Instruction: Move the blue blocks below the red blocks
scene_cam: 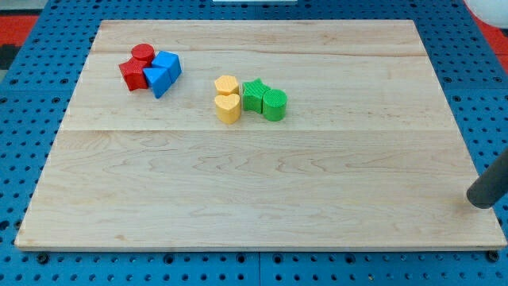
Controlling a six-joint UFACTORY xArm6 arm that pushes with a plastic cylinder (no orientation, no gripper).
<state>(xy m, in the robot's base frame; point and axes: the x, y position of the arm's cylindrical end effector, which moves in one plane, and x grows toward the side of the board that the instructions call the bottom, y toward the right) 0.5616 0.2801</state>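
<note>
Pale wooden board [262, 183] on a blue pegboard fills the frame, and all the blocks sit in its upper part. At the upper left, a red cylinder [143, 55] and a red block of unclear shape [132, 75] are huddled against two blue ones: a blue cube-like block [167, 63] and a blue triangular block [158, 80], which touch the reds on their right side. So the blues lie beside the reds and not beneath them; the job looks unfinished. Near the middle top, two yellow blocks [228, 98] touch a green star-like block [254, 95] and a green cylinder [275, 105]. My tip [480, 202] is at the lower right edge of the frame, at or just off the board's right border, well apart from every block; the blues lie far off toward the upper left of it. This rod has no jaws, so nothing can be spread or pinched. Together the blue pair runs roughly top to bottom, leaning slightly down-left, the triangular one pointing toward the frame's bottom. To bring them under the reds, I judge the tip must come round to their upper right and push down and left.
</note>
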